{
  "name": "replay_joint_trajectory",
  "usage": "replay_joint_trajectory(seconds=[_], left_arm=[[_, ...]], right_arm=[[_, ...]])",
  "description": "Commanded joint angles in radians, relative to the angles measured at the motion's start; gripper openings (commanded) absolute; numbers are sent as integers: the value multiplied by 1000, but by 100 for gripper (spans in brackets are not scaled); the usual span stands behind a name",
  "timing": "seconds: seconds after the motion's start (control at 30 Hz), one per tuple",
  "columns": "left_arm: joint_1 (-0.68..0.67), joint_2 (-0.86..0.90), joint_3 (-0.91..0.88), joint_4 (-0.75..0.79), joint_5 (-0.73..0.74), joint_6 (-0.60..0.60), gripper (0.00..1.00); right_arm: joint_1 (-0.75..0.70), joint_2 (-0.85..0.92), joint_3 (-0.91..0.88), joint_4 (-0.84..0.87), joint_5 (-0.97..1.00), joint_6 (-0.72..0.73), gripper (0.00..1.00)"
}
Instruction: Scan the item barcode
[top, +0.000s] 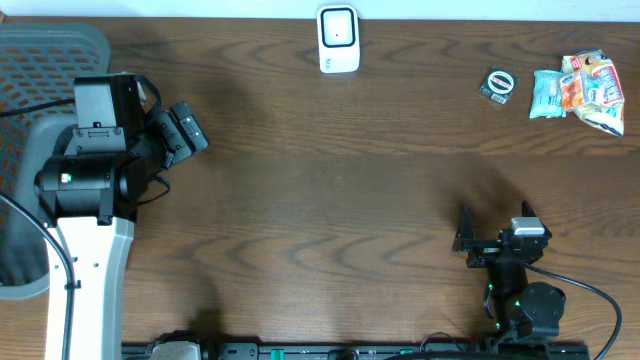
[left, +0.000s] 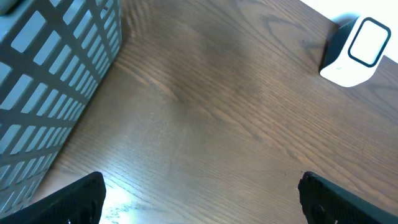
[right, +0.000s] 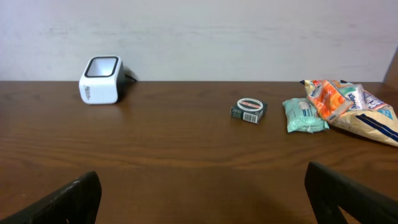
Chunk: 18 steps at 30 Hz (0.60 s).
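A white barcode scanner (top: 338, 40) stands at the table's far edge, also in the left wrist view (left: 356, 51) and the right wrist view (right: 101, 79). Several items lie at the far right: a small dark box with a round logo on top and a barcode label facing the front, a green wipes pack (top: 547, 94) (right: 303, 116) and a colourful snack bag (top: 595, 92) (right: 354, 106) with smaller packets on top. My left gripper (top: 190, 128) (left: 202, 196) hovers open over bare wood at the left. My right gripper (top: 495, 225) (right: 202, 193) is open near the front right, well short of the items.
A grey mesh basket (top: 40, 60) (left: 50, 81) sits at the far left beside the left arm. The dark wooden table (top: 320, 200) stretches between the two arms. A white wall rises behind the table's far edge.
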<state>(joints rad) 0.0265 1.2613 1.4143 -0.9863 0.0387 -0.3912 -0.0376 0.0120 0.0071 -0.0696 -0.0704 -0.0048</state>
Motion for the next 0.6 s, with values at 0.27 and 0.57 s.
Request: replay_joint_trajectory(seconds=[0.27, 0.57], left_arm=[[6, -1, 9, -1, -10, 13, 98], [6, -1, 9, -1, -9, 13, 98]], right_arm=[[11, -7, -1, -10, 12, 27, 99], [41, -7, -1, -9, 12, 43, 99]])
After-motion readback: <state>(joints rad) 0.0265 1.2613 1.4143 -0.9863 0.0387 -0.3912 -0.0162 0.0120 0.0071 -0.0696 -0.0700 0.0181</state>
